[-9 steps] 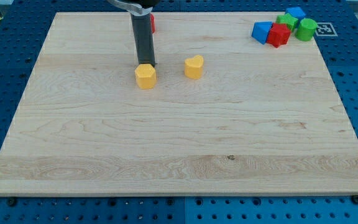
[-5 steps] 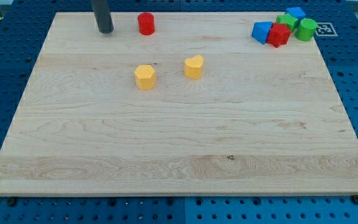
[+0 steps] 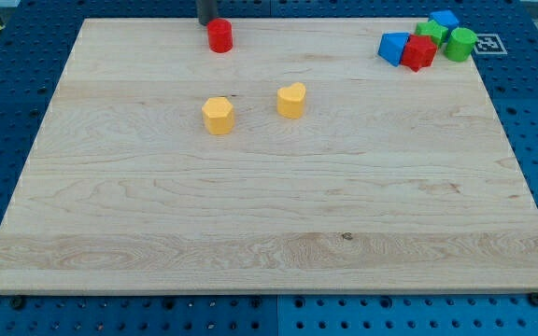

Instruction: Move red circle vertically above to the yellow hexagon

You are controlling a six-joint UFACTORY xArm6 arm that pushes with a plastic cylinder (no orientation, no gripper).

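Wooden table (image 3: 269, 215) wide open below, and the red circle (image 3: 219, 35) sits by the top edge, already roughly above the yellow hexagon (image 3: 219, 115), with my tip (image 3: 207, 23), a plain rod with no jaws to open or close, just up-left of it, seemingly nudging rightward.

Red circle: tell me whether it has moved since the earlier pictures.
No. The red circle sits at the same spot above the yellow hexagon; only my tip moved.
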